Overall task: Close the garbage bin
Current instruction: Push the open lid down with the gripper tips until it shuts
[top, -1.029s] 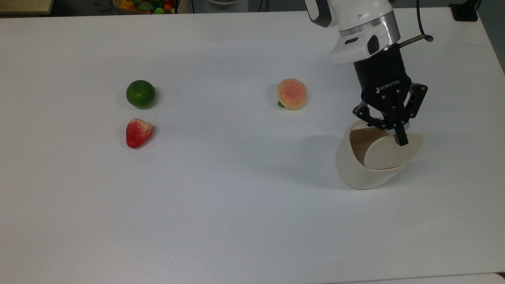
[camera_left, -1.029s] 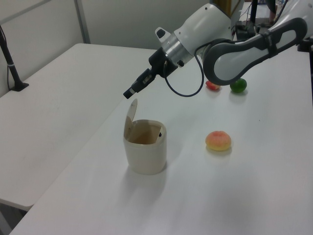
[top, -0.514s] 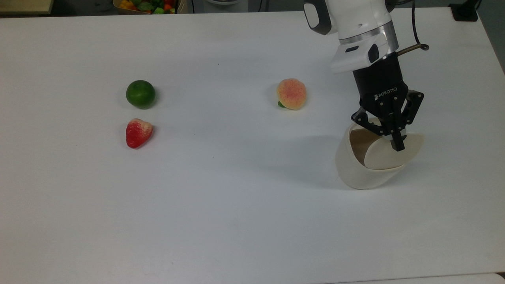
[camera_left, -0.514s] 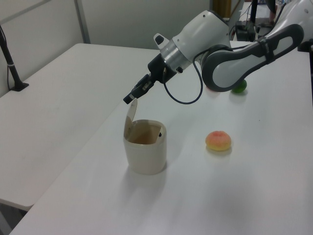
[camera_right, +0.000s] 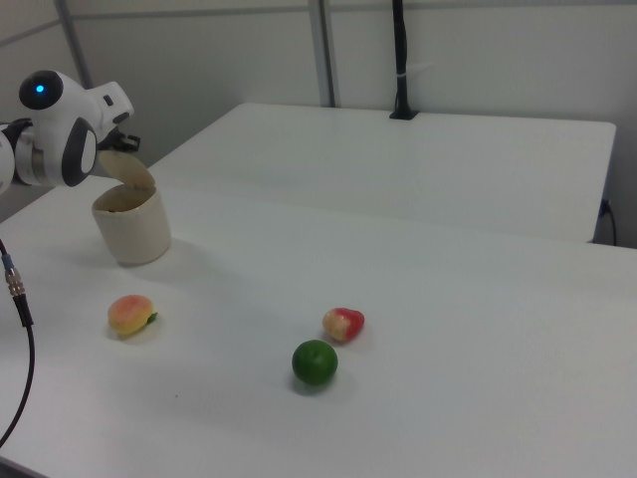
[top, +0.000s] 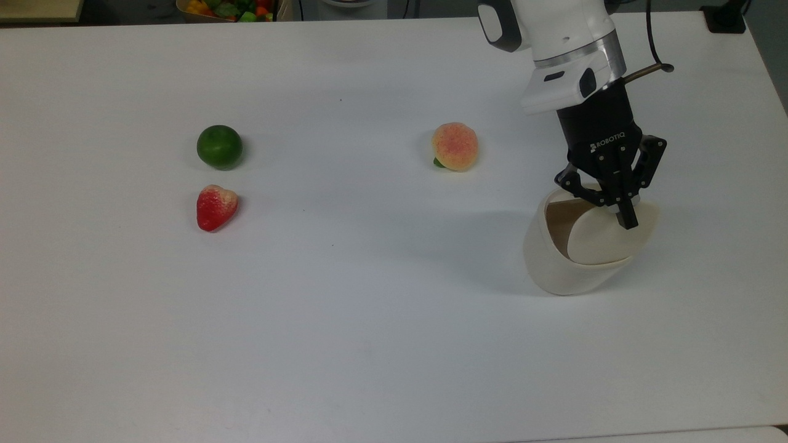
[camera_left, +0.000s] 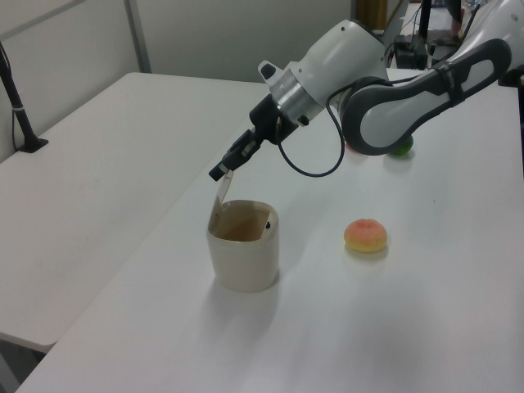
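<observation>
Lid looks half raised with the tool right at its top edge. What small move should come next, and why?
Probably a short push that carries the lid over the opening and down. In the left view the lid stands steeply at the rim of the garbage bin, leaving the inside exposed, and the tool sits at the lid's upper edge, placed to tip it shut.

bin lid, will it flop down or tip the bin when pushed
The flat cream plastic lid stands hinged at the rim, so it probably swings rather than bends. The small cream plastic garbage bin looks open and light; a sideways push from the tool might tip it.
</observation>
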`<state>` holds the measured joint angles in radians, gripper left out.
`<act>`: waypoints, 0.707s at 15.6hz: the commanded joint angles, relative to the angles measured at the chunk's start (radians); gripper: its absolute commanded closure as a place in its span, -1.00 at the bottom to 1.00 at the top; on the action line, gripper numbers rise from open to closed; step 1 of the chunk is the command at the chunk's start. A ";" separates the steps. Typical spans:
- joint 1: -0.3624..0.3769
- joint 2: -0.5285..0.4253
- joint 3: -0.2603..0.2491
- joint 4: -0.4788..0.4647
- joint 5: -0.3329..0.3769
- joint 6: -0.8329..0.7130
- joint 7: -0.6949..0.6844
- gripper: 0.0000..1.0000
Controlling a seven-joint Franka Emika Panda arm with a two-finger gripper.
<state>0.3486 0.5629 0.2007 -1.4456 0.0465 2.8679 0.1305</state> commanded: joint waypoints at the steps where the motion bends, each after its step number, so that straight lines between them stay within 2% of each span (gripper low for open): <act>1: -0.026 -0.069 0.025 -0.065 -0.011 -0.099 0.028 1.00; 6: -0.063 -0.084 0.054 -0.065 -0.008 -0.255 0.028 1.00; 11: -0.062 -0.084 0.054 -0.081 -0.007 -0.280 0.028 1.00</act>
<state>0.2983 0.5203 0.2419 -1.4723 0.0466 2.6156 0.1348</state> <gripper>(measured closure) 0.991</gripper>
